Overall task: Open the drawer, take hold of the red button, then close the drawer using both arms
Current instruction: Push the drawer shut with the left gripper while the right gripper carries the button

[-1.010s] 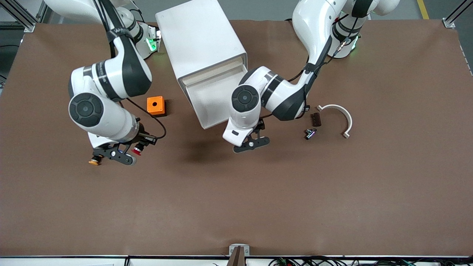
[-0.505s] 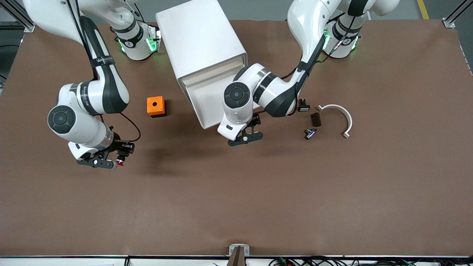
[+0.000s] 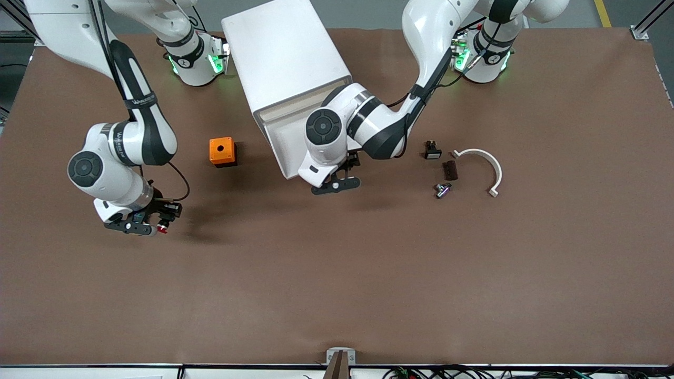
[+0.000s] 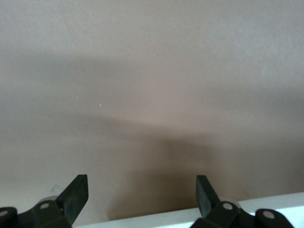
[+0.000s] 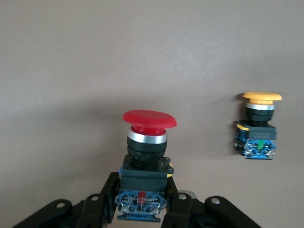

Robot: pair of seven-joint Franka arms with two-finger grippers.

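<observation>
Right wrist view: red-capped button [image 5: 145, 159] pinched upright between right end effector [image 5: 142, 209] fingers.

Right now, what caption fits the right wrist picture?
The right tool grips the red-capped button above the table, with a yellow-capped button resting nearby.

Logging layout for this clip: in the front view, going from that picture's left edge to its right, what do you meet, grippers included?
right gripper holding the button → orange cube → left gripper at the drawer → small black part → curved white piece
</observation>
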